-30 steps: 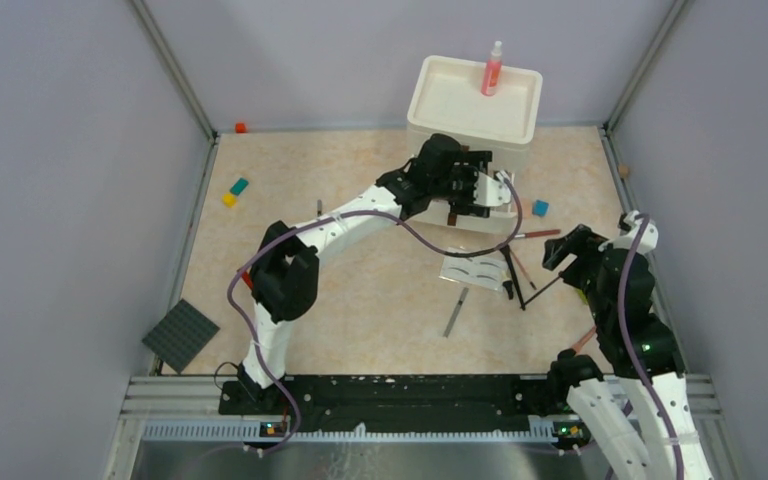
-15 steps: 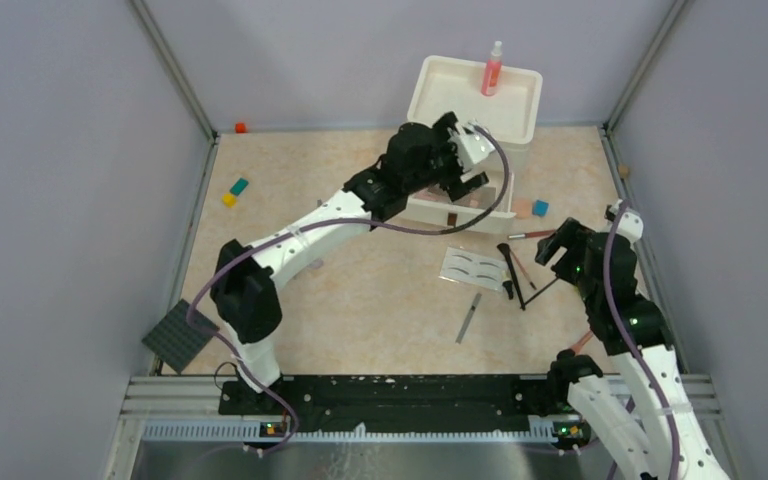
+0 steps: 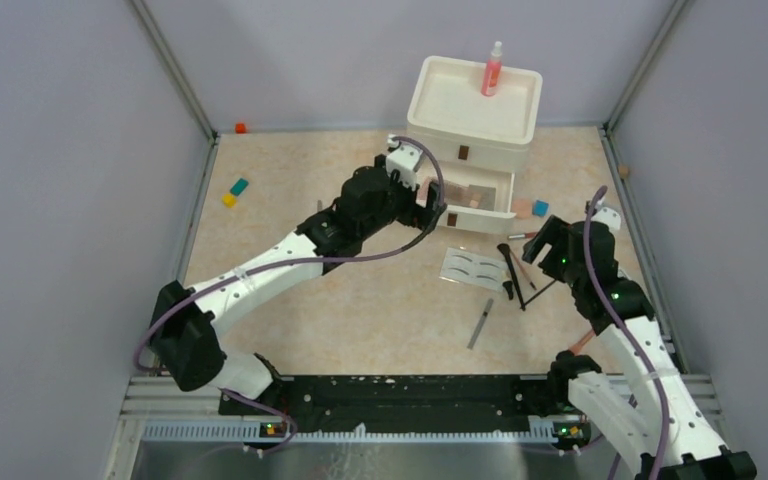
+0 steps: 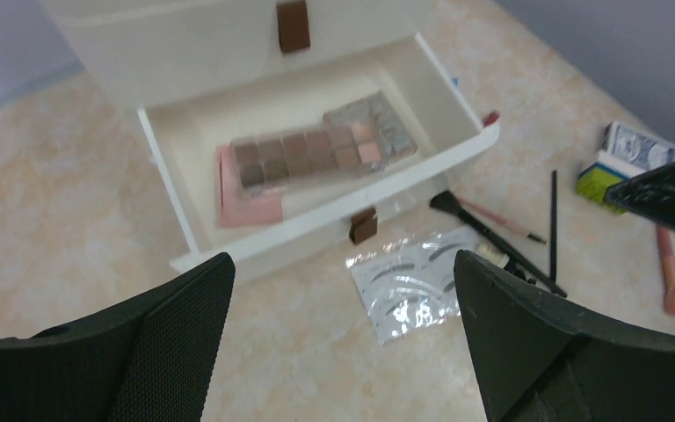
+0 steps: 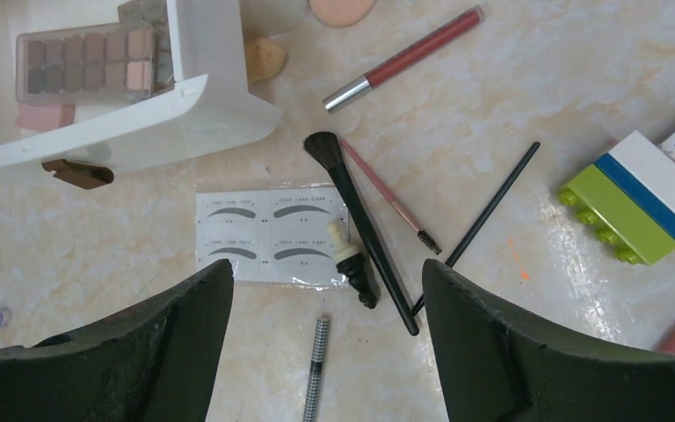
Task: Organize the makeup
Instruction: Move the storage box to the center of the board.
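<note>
The left pincer (image 4: 343, 264) is gaping wide, gripping nothing, hovering above the open drawer (image 4: 165, 171) where the eyeshadow palette (image 4: 316, 149) is lying. The right pincer (image 5: 325, 268) is standing wide and empty to the right of the white eyebrow card (image 5: 268, 233), which is showing printed brows and lying on the bench (image 5: 536, 88) beside the brushes (image 5: 352, 211).

Palette (image 4: 321, 151) in drawer (image 4: 272, 236); card (image 4: 409, 283) before drawer

I can't read a single word or number from here. The white eyebrow card (image 5: 268, 236) shows four printed brow shapes, and any print beside them is too fine for me to make out. The blue-patterned box (image 4: 640, 145) shows only ornament. The pink spray bottle (image 3: 492, 68) is too small in my overhead view to show any label.
</note>
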Available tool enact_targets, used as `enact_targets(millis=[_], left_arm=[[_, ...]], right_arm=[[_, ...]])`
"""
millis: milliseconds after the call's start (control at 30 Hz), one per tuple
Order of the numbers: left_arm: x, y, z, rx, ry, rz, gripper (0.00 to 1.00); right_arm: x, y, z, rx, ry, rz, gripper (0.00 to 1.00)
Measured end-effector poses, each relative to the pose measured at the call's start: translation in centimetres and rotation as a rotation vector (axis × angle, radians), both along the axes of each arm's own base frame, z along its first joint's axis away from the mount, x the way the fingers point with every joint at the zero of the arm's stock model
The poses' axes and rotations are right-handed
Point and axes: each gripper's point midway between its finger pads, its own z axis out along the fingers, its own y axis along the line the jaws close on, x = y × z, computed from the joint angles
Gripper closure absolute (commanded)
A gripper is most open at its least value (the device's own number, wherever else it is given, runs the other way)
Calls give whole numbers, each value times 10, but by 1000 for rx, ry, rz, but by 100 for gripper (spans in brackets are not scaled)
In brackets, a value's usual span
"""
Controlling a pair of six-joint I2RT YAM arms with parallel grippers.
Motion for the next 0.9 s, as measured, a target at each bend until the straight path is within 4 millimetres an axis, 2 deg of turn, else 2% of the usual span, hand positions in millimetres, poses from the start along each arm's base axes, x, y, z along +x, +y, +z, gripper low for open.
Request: enact_targets(millis=[67,133,167,233,367,467,600,733,800,900], left_arm=[[-7,13,-33,55,79,31,1],[-15,25,-53,92,127,54,1],[-20,33,-61,107,151,68,1],[-26,42,-64,108,164,87,1],[-24,64,-55,50,193,143,1],[-8,91,-52,-6,218,211,1],[10,125,-62,-35,254,285,1],[21,132,-54,-63,237,276,1],[32,129,-43,-70,210,268,1],[55,115,-14,-89,148,244,1]], right_arm=[[1,3,-8,7,27,9,25],[2,6,-11,22,32,19,28],[4,9,-11,33,25,26,28],[8,14,-8,58,8,40,29],[20,29,-10,113,-13,83,31],[24,44,-20,153,-1,137,31],[22,65,-28,177,-5,212,32],[25,89,-19,201,-60,286,32],[28,96,-15,212,-81,304,32],[29,98,-15,213,-80,307,32]])
